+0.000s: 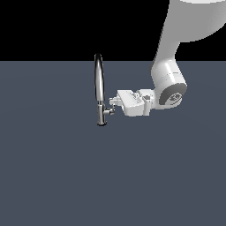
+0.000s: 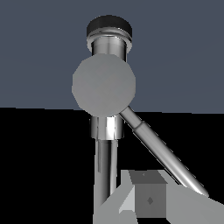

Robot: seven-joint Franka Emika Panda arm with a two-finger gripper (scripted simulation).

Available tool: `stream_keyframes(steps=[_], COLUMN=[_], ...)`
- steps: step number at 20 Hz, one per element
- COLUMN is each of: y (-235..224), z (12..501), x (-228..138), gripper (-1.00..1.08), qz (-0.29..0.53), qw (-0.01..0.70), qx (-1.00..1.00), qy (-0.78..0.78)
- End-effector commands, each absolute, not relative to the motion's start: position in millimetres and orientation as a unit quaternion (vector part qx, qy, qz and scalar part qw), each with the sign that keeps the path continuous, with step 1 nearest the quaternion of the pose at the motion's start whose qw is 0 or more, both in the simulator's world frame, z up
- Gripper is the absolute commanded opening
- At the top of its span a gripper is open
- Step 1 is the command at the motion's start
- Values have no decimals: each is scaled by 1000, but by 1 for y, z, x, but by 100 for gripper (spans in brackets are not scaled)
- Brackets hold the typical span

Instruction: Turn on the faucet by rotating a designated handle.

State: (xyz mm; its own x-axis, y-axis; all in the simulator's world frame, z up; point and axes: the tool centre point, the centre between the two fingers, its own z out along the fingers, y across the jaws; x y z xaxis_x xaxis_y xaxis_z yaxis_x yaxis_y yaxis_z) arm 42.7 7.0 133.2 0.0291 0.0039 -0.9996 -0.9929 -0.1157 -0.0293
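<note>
Your arm reaches in level from the exterior view's right, its claw (image 1: pixel 115 102) at the faucet's (image 1: pixel 99 88) base beside the handle (image 2: pixel 162 154). The faucet stands on the surface (image 1: pixel 53 167). You cannot tell whether the claw is closed.

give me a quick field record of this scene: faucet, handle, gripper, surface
faucet: slim shiny chrome faucet with tall arched spout, upright on short cylindrical base with dark foot
handle: thin chrome lever rod on a stub off the faucet base, slanting in the wrist view
gripper: white gripper, level with the base, on the exterior view's right of the faucet, at the handle stub; open or shut unclear
surface: flat dark grey-blue surface
</note>
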Motion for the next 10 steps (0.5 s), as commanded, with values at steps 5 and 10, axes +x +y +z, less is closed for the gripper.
stream_keyframes(steps=[5, 10], y=[-3, 2], z=[114, 98], x=[17, 17], gripper=[-100, -100], qz=[525, 524], qw=[474, 476], qx=[-529, -532], qy=[470, 464])
